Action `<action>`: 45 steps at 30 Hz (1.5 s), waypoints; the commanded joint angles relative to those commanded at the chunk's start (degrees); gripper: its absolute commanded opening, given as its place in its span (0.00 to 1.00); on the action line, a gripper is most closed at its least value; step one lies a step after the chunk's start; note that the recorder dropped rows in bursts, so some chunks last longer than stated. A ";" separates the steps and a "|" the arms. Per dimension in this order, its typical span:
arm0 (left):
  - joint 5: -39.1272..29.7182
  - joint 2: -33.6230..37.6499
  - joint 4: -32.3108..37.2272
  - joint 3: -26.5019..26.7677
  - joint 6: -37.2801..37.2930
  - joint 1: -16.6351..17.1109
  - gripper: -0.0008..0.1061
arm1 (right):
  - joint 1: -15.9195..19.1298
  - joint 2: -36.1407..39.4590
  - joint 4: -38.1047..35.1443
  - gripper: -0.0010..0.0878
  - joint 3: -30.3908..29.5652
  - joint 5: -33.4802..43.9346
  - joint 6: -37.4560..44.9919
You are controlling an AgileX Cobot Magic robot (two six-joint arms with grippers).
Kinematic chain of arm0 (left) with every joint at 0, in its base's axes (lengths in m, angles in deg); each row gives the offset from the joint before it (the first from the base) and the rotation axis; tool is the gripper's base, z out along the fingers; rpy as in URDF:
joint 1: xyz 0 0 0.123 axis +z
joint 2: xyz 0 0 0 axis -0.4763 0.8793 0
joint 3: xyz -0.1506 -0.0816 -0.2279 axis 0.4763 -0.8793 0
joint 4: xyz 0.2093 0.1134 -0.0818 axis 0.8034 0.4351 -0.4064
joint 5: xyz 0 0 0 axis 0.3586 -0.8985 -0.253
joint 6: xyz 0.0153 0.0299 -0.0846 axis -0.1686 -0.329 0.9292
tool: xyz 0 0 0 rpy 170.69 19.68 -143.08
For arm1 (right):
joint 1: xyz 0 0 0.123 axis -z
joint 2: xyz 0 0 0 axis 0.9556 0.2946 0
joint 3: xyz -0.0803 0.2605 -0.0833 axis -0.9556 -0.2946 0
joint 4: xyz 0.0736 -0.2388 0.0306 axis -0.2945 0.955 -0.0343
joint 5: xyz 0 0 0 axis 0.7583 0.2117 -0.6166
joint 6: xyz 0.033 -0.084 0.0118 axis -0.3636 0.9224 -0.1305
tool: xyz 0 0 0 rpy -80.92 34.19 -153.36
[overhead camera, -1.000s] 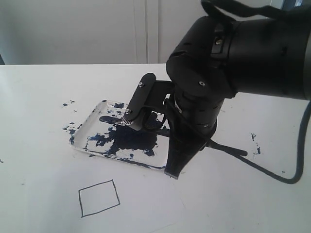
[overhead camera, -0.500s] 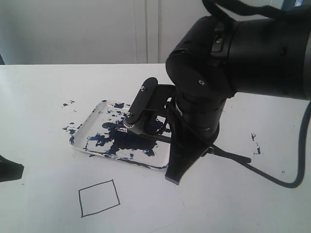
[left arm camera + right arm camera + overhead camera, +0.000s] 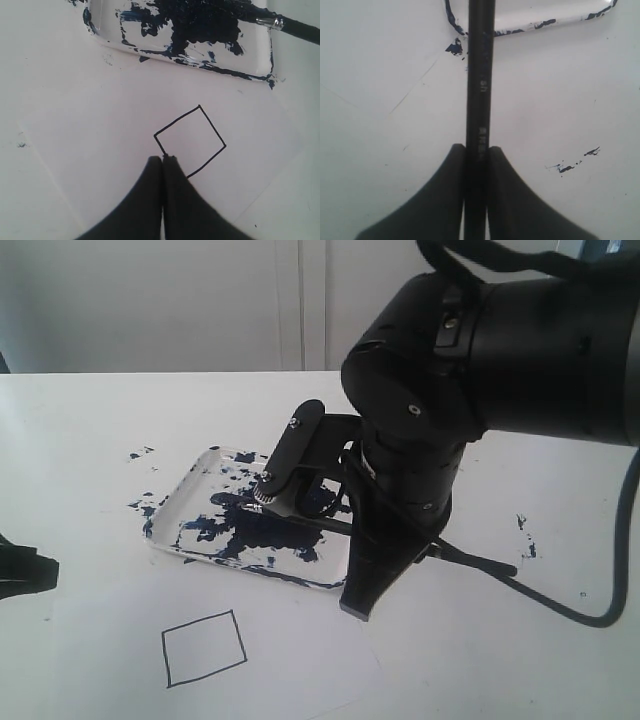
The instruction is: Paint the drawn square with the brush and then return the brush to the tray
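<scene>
- The brush (image 3: pixel 470 558), a long thin black paintbrush with a small silver ferrule (image 3: pixel 270 21), lies aslant. Its dark tip is down inside the tray and its handle runs out past one short end of the tray.
- The tray (image 3: pixel 178 502) is a shallow rectangular white one with rounded corners, sitting on the white tabletop (image 3: pixel 80 440). The tip rests in its large blue-black paint blotch (image 3: pixel 270 525), so I judge the step in hand to be loading the bristles.
- The right arm's (image 3: pixel 500 350) jaws are narrow and clamped on the brush handle, outside the tray just beyond that short end. The grip is far back from the ferrule, so small wrist moves will likely swing the tip widely.
- To load well, draw the tip gently through the blotch without grinding it down. Then raise it clear of the tray's rim before travelling, or the rim may catch the shaft and flick paint.
- The drawn square (image 3: pixel 204 647), a small skewed black-line outline, sits on a white paper sheet (image 3: pixel 260 165) near the tray's long side but apart from it. Its inside is plain white, so no painting is done yet.
- The left arm's (image 3: pixel 18 575) jaws are pressed together on nothing, well above the table and off to the side of the square. They do not touch the sheet.
- When going from the tray to the square, use light pressure and short strokes kept within the lines, since the sheet looks loose and could slide.
</scene>
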 joint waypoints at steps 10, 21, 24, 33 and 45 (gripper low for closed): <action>-1.82 0.04 -0.16 -0.10 1.57 0.00 0.41 | 0.00 0.00 -0.69 0.01 0.00 0.00 0.00; -7.34 0.04 -1.26 -0.10 0.15 0.00 0.78 | 0.00 0.00 -1.99 0.01 0.00 1.53 0.28; -8.75 0.04 -2.75 -0.10 -1.41 0.00 0.78 | 0.00 0.00 -1.99 0.01 0.00 1.76 0.28; -13.97 0.04 -7.23 -0.10 -1.90 0.00 0.78 | 0.00 0.11 -1.99 0.01 0.00 0.84 0.28; -23.94 2.69 5.82 10.50 -2.36 0.00 0.78 | 0.00 0.11 -5.85 0.01 0.00 0.49 3.14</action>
